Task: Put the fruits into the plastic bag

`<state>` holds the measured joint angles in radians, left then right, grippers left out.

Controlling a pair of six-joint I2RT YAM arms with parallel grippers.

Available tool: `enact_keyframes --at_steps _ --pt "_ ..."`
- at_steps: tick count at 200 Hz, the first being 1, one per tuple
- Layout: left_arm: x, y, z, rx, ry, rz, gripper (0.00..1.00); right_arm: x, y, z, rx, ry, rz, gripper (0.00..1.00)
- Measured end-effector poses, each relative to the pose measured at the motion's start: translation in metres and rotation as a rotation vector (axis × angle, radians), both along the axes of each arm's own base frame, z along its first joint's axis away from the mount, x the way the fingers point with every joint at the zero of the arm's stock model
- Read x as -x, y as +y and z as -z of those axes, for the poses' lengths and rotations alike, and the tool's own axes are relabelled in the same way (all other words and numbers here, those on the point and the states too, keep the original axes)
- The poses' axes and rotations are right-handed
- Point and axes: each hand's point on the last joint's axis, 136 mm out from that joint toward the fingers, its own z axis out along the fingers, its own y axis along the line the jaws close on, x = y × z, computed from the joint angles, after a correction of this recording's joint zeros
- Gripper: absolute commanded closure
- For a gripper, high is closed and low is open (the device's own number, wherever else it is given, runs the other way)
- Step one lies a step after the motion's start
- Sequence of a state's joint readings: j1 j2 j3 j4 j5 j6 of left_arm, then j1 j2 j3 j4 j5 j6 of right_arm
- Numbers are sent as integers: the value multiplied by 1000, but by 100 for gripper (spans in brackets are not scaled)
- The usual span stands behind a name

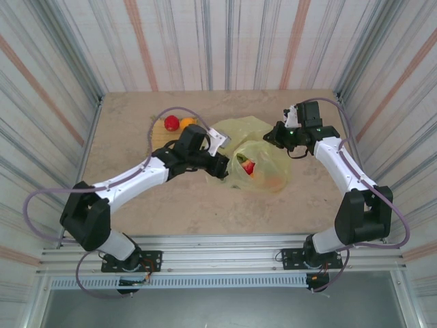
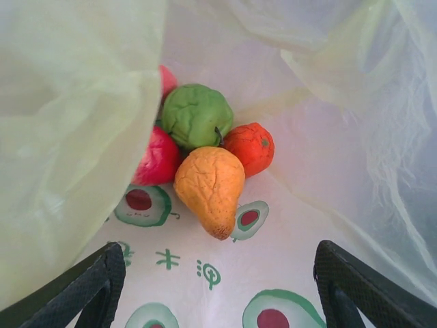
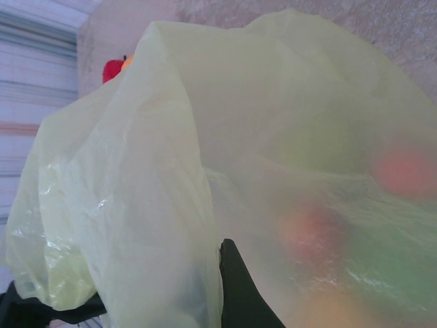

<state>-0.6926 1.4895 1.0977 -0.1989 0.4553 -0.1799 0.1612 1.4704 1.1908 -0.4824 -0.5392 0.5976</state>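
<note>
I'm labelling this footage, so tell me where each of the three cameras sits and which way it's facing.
Top external: above and behind the bases, looking down on the table; both arms flank the plastic bag.
Left wrist: looks into the bag at the fruits; left gripper open at the bottom edge.
Right wrist: close against the bag's outside; one dark finger shows.
Shared: top and right wrist both catch the red fruit outside the bag.

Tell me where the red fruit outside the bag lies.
In the top view, the red fruit lies on the wooden board, far left, beside an orange fruit.
</note>
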Motion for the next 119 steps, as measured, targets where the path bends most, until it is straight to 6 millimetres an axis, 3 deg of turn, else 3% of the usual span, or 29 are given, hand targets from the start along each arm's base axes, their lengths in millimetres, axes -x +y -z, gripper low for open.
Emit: enact_keyframes --at_steps 73,97,119 --pt "-7 49 -59 98 -104 -81 23 0 0 0 0 0 0 100" --pt "-26 84 -75 113 -133 -210 19 0 0 0 0 0 0 100" --pt "-53 131 -79 102 -138 -421 16 0 0 0 0 -1 0 100"
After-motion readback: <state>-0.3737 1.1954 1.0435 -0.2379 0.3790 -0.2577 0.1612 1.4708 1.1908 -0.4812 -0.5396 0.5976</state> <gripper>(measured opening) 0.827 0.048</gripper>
